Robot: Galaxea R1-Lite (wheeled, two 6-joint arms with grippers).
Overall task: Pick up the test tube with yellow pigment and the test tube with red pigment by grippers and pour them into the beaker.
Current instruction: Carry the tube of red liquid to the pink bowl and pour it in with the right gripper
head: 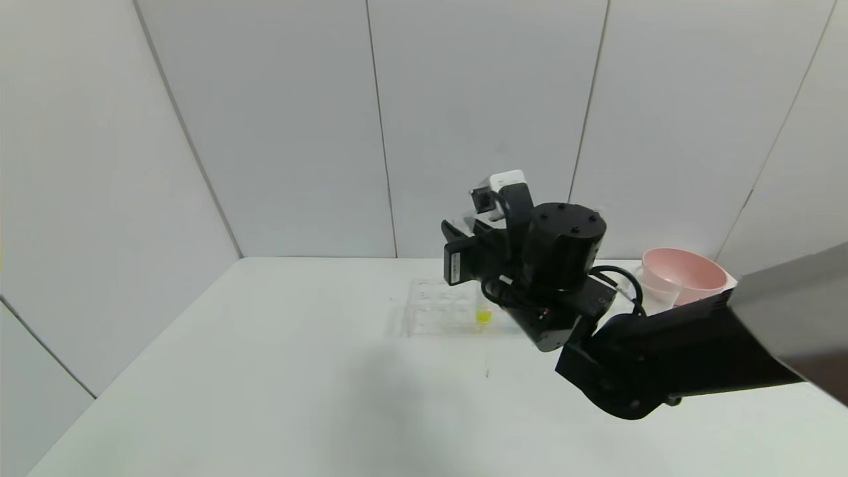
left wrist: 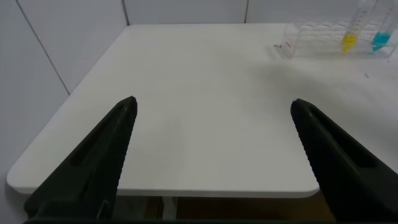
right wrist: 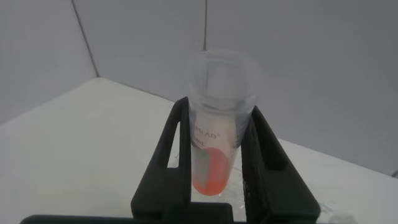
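My left gripper (left wrist: 211,155) is out of the head view; its wrist camera shows the two fingers spread wide with nothing between them, hanging over bare table (head: 265,371) near the near-left edge. From there the clear rack (left wrist: 336,38) lies at about 1 o'clock, carrying the test tube with yellow pigment (left wrist: 350,31) and, just beside it, a blue-tipped tube (left wrist: 380,34).

In the head view the yellow tube stands near the rack's middle, at 6 o'clock of my right gripper (right wrist: 214,155), which is raised above the rack. Its fingers are closed on the test tube with red pigment (right wrist: 214,130), held upright, rim up, liquid in the tip.

At 3 o'clock of that gripper stands the beaker (head: 652,291), touching or just in front of a pink bowl (head: 686,275) near the table's far-right corner.

I judge the red tube's carry to be in hand. Next I must swing right over the beaker and tilt, keeping clear of the bowl. Open room is wide to the left; the right is crowded, with the table edge close.
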